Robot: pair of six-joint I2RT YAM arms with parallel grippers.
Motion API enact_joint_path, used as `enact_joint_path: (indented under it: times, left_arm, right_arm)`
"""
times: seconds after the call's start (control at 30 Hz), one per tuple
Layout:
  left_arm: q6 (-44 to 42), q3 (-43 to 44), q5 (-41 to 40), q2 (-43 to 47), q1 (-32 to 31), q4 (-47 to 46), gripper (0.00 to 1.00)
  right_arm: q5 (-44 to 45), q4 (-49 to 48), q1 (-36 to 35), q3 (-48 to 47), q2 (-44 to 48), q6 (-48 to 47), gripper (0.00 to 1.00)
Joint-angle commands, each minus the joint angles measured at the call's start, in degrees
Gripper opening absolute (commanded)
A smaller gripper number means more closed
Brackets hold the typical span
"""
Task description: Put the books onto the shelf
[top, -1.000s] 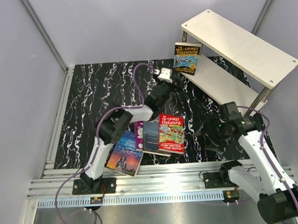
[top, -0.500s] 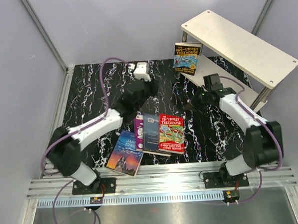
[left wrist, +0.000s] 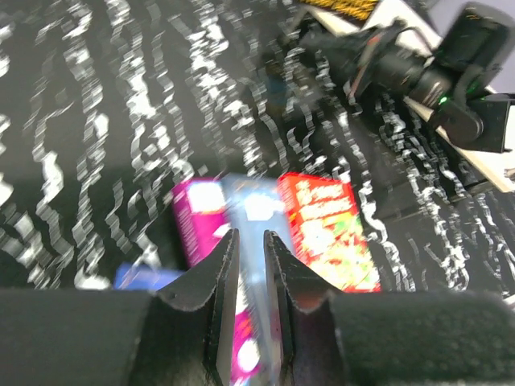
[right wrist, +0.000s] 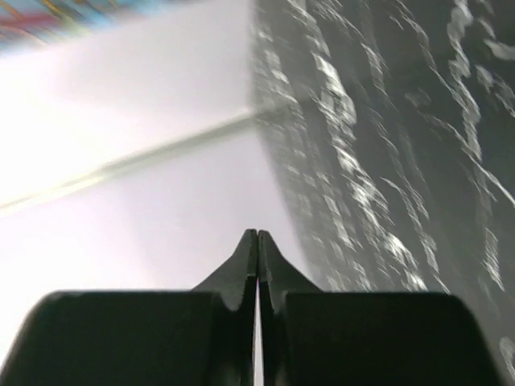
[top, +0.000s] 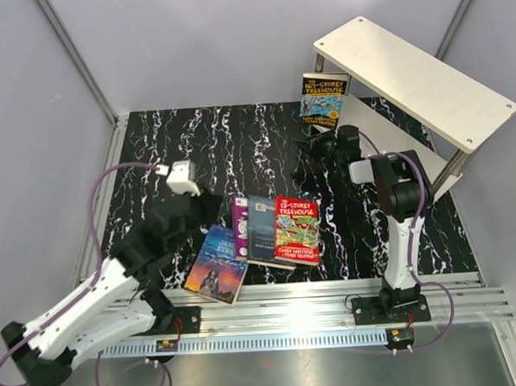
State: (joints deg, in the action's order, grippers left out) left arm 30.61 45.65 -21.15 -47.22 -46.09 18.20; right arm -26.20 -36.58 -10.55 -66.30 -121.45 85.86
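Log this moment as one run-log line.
left gripper: shut, empty, beside four books | right gripper: shut, empty, near shelf | blue-yellow Treehouse: upright on its lower tier | four books: flat on table
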Motion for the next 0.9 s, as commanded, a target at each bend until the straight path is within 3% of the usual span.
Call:
enact_joint_path:
  times: [0.0,0.03,0.1,0.27,0.63,0.87]
  left_arm:
    - [2.96,-2.84,-5.21,7.38,-0.23,8.60,0.21]
    - [2.96,-3.80,-5.48,8.63,-0.32,9.22,0.21]
    - [3.49,-4.42,-6.27,10.21,-0.32,10.89,0.21]
    - [3.49,-5.31,-6.28,9.44,-0.23,10.11,0.21]
    - [2.79,-3.11,-2.76,1.52,-0.32,5.54,0.20]
    - [2.61,-4.25,-3.11,1.08,-0.32,4.13,0.20]
  right_arm:
    - [4.92,-22.54,2.63,-0.67,-4.67,15.97,0.00]
    - [5.71,-28.23,3.77,-0.76,-6.15,17.22,0.00]
    - [6.51,-30.13,4.74,-1.37,-6.78,18.89,0.00]
    - [6.51,-26.09,7.81,-4.70,-6.61,17.06,0.00]
    - [6.33,-15.81,9.84,-25.01,-16.71,16.26,0.00]
    - [6.69,-17.30,11.85,-21.07,-13.91,16.79,0.00]
